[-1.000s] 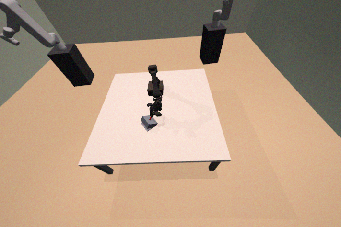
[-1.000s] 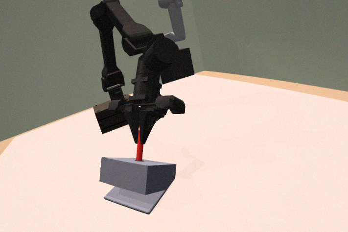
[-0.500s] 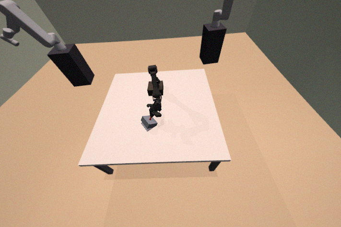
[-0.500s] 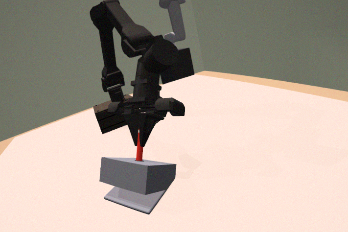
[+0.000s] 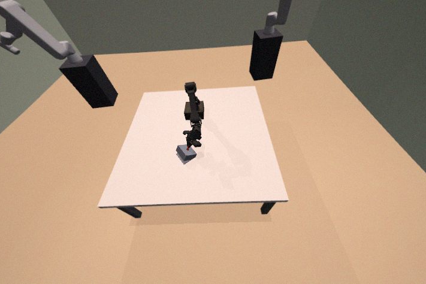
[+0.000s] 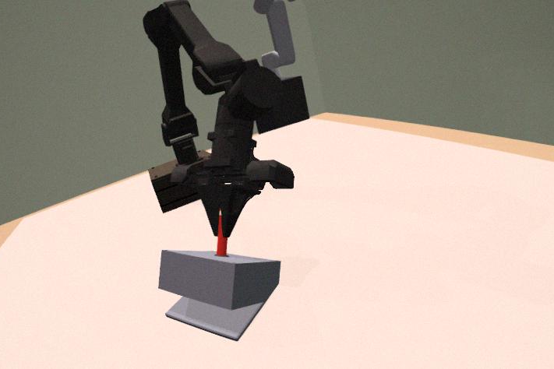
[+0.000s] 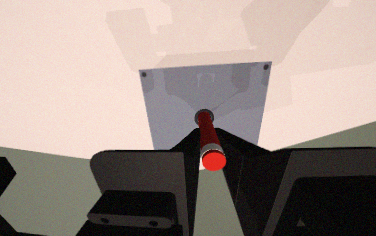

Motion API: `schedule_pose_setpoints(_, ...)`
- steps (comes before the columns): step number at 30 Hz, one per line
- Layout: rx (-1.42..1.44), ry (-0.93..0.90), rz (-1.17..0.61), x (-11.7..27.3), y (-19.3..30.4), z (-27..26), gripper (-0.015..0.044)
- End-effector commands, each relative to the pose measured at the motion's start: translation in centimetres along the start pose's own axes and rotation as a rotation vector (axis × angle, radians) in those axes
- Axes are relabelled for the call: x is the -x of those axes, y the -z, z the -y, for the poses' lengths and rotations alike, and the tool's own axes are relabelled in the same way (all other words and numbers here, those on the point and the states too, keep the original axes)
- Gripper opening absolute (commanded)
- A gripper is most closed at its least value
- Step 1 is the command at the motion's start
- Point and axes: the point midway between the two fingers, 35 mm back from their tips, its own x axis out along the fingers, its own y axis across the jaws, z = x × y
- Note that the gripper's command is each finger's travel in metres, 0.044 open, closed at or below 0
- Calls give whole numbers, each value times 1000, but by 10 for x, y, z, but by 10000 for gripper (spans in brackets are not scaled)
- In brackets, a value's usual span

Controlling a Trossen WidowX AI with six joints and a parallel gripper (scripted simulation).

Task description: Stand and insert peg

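The red peg point(image 5: 187, 148) point(image 6: 221, 247) point(image 7: 208, 132) stands with its lower end in the hole point(image 7: 197, 119) of the sloped grey panel point(image 5: 183, 153) point(image 6: 194, 278) point(image 7: 167, 107). Its white band point(image 6: 220, 212) point(image 7: 212, 148) is near the upper end, away from the panel. My gripper point(image 6: 222, 235) point(image 7: 206, 132) is shut on the peg, with the fingertips a little above the panel face. A stretch of red shows between fingertips and hole. The peg looks lined up with the hole; how deep its end sits inside is hidden.
The panel block sits over a thin grey base plate point(image 6: 216, 319) on the white table point(image 5: 159, 180) point(image 6: 416, 261). Two grey arms point(image 5: 39, 33) point(image 5: 271, 20) stand on dark pedestals point(image 5: 91, 81) point(image 5: 265, 55) beyond the table. My arm's shadow falls on the table beside the panel.
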Motion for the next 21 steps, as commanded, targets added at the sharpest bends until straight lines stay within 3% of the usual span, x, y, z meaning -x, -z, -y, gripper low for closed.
schedule_pose_setpoints(1, 0, -3, -2, -5, 2, 0, 0)
schedule_pose_setpoints(21, 0, -3, -2, -13, 2, 0, 0)
